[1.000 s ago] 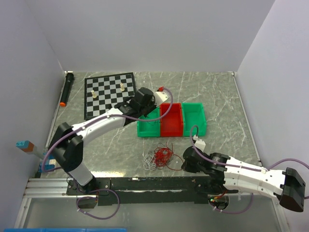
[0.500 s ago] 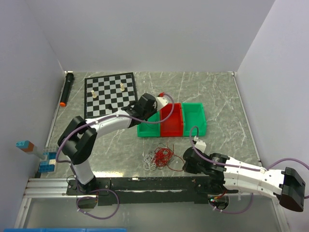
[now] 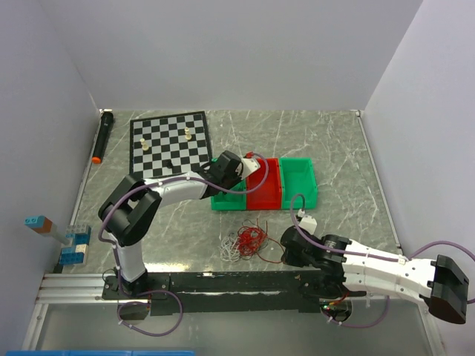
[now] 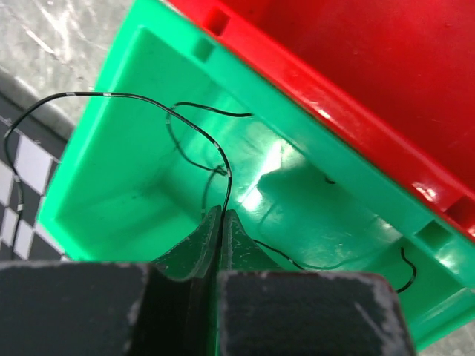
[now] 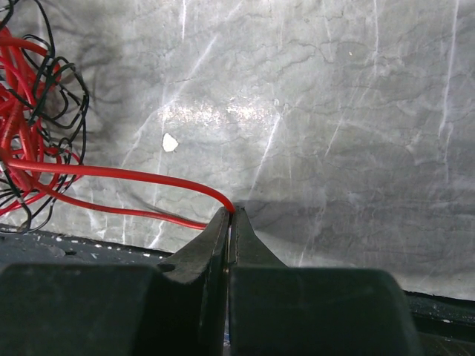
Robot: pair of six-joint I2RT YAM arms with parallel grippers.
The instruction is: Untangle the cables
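Green plastic fills the left wrist view. Over the last second the left arm has folded in, its elbow swinging toward the right of the overhead frame. The left gripper (image 4: 220,215) has slid off the edge of the chessboard (image 3: 167,144) to hang over the left green bin (image 4: 111,170). The right arm and the cables (image 3: 247,241) have hardly shifted. The left gripper's dark fingers are pressed together on a hair-thin black wire (image 4: 185,122) that arcs up and loops over the bin's glossy, smooth-walled interior, where more black wire lies on the floor. Against that bin sits a shiny red bin (image 4: 356,67), with a second green bin (image 3: 300,182) on its far side. The cables form a loose, loopy clump, mostly red with white and dark strands, on the grey, white-veined marble-look tabletop (image 3: 334,141). They sit in the lower middle of the overhead frame, just left of the right gripper (image 5: 231,215). That gripper's fingers are pinched tight on a smooth red wire (image 5: 133,176) that curves back into the clump at the left edge of its wrist view.
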